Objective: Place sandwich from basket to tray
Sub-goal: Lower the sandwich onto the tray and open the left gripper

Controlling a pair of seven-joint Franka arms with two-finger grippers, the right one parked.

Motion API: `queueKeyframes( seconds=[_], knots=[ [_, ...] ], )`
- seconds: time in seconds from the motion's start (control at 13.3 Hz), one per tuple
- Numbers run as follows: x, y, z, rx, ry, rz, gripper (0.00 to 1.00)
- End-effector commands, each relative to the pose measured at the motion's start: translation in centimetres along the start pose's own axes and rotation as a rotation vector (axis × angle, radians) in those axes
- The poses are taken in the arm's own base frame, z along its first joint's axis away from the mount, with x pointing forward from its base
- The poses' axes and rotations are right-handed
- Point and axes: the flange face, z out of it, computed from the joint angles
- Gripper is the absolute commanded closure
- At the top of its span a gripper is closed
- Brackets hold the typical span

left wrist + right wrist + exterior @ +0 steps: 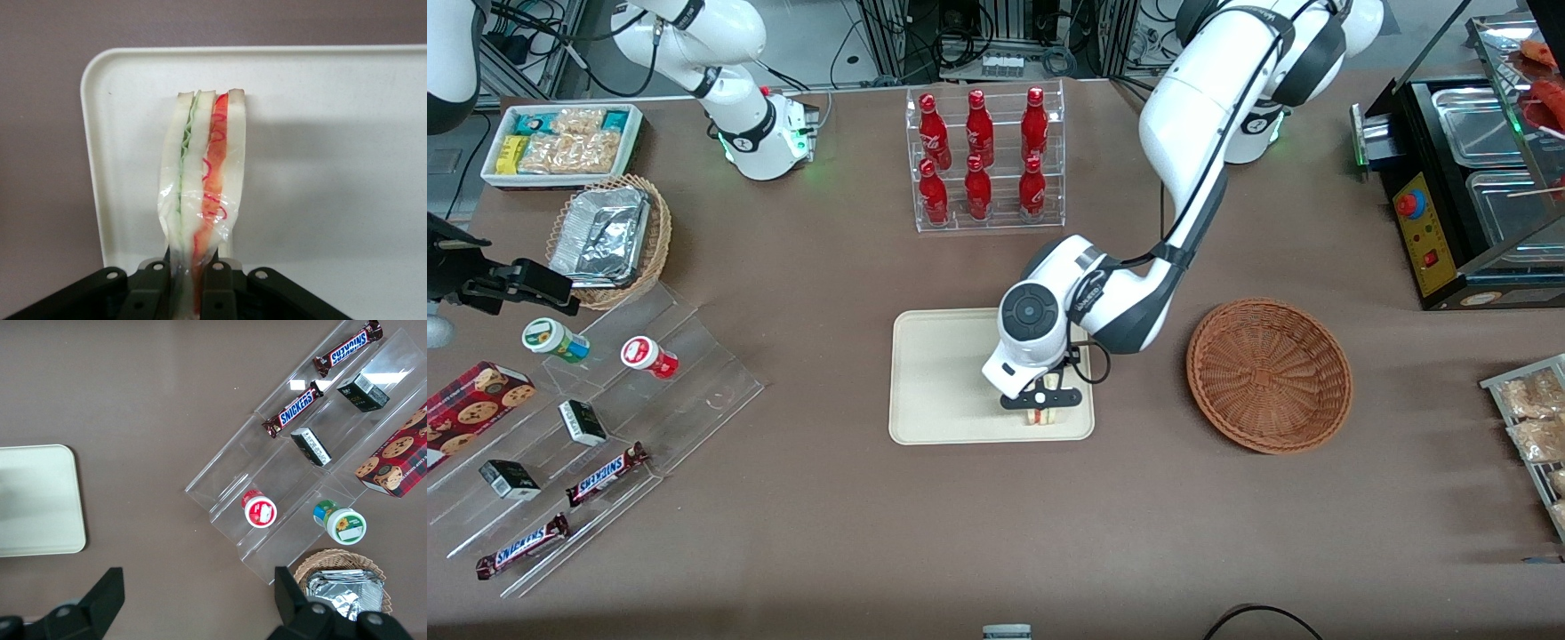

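Clamped between the black two-finger gripper [189, 287], the triangular white-bread sandwich [202, 193] stands on edge above the flat cream-beige tray [943, 373], near the tray's camera-side rim; the reddish-brown wicker basket [1269, 374] sits beside it.

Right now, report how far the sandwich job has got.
Done: the wicker basket holds nothing, and the sandwich has been carried over the cream tray. In hand: the end effector is shut on the sandwich, at the tray's edge nearest the front camera. Left: whether the sandwich touches the tray cannot be told; it must be released and the arm withdrawn.
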Motion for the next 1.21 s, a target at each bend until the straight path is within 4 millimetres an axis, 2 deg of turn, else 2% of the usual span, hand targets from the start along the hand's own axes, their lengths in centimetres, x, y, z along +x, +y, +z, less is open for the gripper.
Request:
queueKeyframes(
  seconds=[0.0, 0.15, 0.23, 0.3, 0.38, 0.83, 0.98, 1.13],
  knots=[
    [0.0, 1.2, 0.3, 0.004, 0.018, -0.005, 1.0],
    [0.1, 1.3, 1.0, 0.005, 0.015, 0.004, 1.0],
    [0.2, 1.3, 1.0, -0.002, 0.022, 0.006, 0.79],
    [0.2, 1.4, 1.2, -0.004, 0.024, 0.005, 0.42],
    [0.3, 1.4, 1.1, -0.01, 0.03, -0.009, 0.0],
    [0.5, 1.6, 0.4, -0.031, 0.052, -0.021, 0.0],
    [0.6, 1.5, -0.4, -0.034, 0.062, -0.029, 0.0],
    [1.0, 0.9, -2.2, -0.042, 0.075, -0.044, 0.0]
  ],
)
